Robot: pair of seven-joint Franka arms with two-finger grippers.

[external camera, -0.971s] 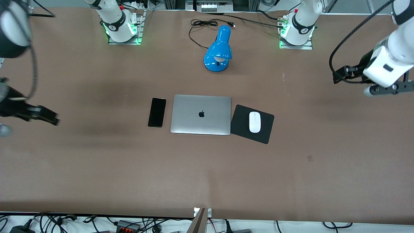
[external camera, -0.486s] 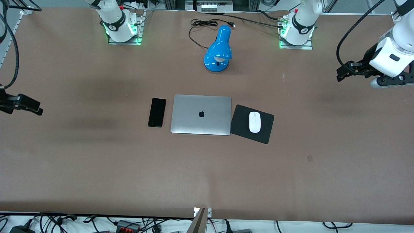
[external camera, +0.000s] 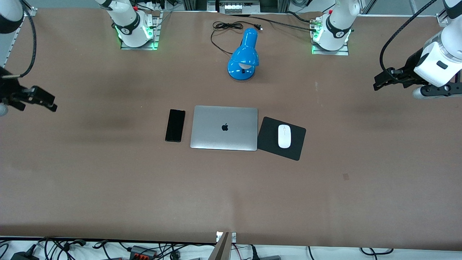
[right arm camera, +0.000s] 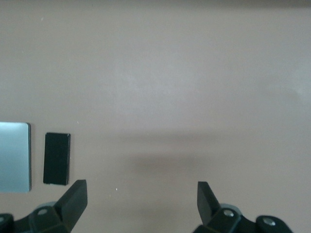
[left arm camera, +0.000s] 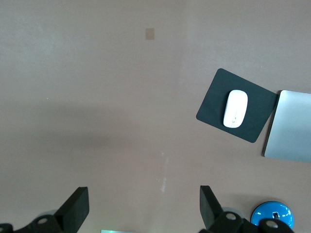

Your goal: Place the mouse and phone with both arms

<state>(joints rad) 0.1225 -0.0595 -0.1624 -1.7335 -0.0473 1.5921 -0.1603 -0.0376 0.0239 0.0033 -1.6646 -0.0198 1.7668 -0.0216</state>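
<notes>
The white mouse [external camera: 284, 136] lies on a black mouse pad [external camera: 270, 139] beside the closed silver laptop [external camera: 224, 127], toward the left arm's end. It also shows in the left wrist view [left arm camera: 235, 108]. The black phone [external camera: 175, 125] lies flat on the table beside the laptop, toward the right arm's end, and shows in the right wrist view [right arm camera: 56, 158]. My left gripper [external camera: 382, 80] is open and empty, high over the table's left-arm end. My right gripper [external camera: 43, 100] is open and empty, high over the right-arm end.
A blue desk lamp [external camera: 244, 56] with a black cord [external camera: 225, 27] stands between the arm bases, farther from the front camera than the laptop. The brown table [external camera: 231, 195] is bare nearer the camera. Cables lie along the front edge.
The left arm has hardly moved. The right gripper moved up in the view. Mouse and phone have not moved.
</notes>
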